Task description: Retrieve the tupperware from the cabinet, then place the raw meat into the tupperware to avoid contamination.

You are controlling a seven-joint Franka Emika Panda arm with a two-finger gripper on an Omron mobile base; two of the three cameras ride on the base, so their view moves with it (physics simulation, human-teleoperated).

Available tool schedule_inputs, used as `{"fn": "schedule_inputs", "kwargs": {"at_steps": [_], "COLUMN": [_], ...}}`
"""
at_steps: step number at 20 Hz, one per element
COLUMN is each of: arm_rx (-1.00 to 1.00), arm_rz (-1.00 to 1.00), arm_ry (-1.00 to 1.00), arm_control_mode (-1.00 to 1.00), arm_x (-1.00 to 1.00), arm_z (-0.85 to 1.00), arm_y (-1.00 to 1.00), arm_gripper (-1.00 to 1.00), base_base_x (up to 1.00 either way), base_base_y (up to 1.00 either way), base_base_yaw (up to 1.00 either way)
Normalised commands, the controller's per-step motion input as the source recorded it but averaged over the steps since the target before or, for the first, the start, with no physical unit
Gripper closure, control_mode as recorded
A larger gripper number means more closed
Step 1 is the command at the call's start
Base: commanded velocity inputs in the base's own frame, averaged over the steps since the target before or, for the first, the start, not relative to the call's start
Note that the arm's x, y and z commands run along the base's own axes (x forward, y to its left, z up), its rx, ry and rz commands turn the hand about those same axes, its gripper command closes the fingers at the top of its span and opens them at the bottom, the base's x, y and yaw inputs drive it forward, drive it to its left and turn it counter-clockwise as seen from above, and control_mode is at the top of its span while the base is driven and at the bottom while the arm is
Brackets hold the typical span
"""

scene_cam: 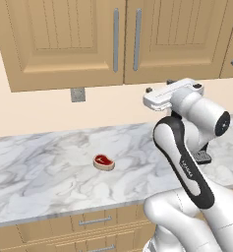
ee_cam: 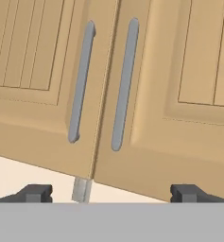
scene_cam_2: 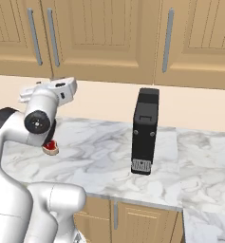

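Two closed doors of the cabinet (ee_cam: 146,94) presumably hide the tupperware, likely light, stiff and best taken by its rim, while the meat (scene_cam: 103,161), probably soft and slippery, lies on the counter (scene_cam: 49,167) and the gripper (ee_cam: 111,193) gapes empty before the handles (ee_cam: 124,85).

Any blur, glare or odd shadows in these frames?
Left base view: sharp, flat even light, the raw meat casts a faint shadow. Right base view: coffee machine evenly lit, no glare. Hand view: cabinet handles soft-edged, tilted.
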Motion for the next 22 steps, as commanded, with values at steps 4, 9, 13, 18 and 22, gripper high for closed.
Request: {"fn": "schedule_inputs", "kwargs": {"at_steps": [4, 9, 13, 18, 22], "arm_rx": [0.02, 0.01, 0.0, 0.0, 0.0], "arm_rz": [0.0, 0.0, 0.0, 0.0, 0.0], "arm_ry": [-0.16, -0.12, -0.08, -0.05, -0.01], "arm_control_mode": [-1.0, -1.0, -1.0, -1.0, -1.0], "arm_x": [0.0, 0.0, 0.0, 0.0, 0.0], "arm_z": [0.42, 0.39, 0.28, 0.19, 0.09], "arm_y": [0.07, 0.06, 0.05, 0.1, 0.1], "arm_gripper": [-1.0, -1.0, -1.0, -1.0, -1.0], "base_base_x": [0.0, 0.0, 0.0, 0.0, 0.0], "base_base_y": [0.0, 0.0, 0.0, 0.0, 0.0], "base_base_yaw": [0.0, 0.0, 0.0, 0.0, 0.0]}}
